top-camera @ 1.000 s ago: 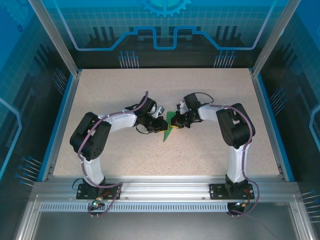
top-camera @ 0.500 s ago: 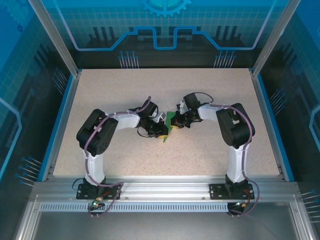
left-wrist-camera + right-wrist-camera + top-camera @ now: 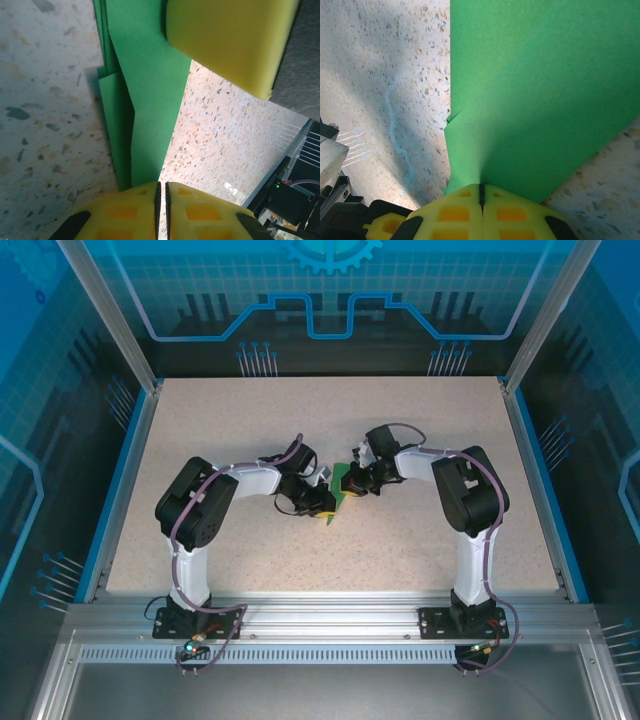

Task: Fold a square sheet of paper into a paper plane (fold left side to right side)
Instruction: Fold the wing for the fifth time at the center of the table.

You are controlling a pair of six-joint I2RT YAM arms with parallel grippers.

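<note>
The square sheet of paper (image 3: 341, 478) is a narrow, creased green shape at the table's middle, lying between the two grippers. In the left wrist view its layered folds (image 3: 150, 100) run down to a point at my left gripper (image 3: 161, 185). Those jaws stand shut but for a thin slit, the left finger lying over the paper near its tip. The right gripper's yellow finger (image 3: 235, 40) rests on the paper's far end. My right gripper (image 3: 481, 187) is shut on the paper (image 3: 545, 90), which rises out of its seam in a pinched ridge. From above, the left gripper (image 3: 328, 502) covers the paper just above its lower tip and the right gripper (image 3: 356, 478) the upper right edge.
The speckled table (image 3: 250, 420) has blue raised edges left and right. An aluminium rail (image 3: 320, 615) with both arm bases runs along the near edge. Both arms bend inward and nearly meet at the centre.
The left arm has dropped and shifted slightly toward the near edge, bringing its gripper down over the paper's lower part, which showed free a second ago. The right arm has stayed put.
</note>
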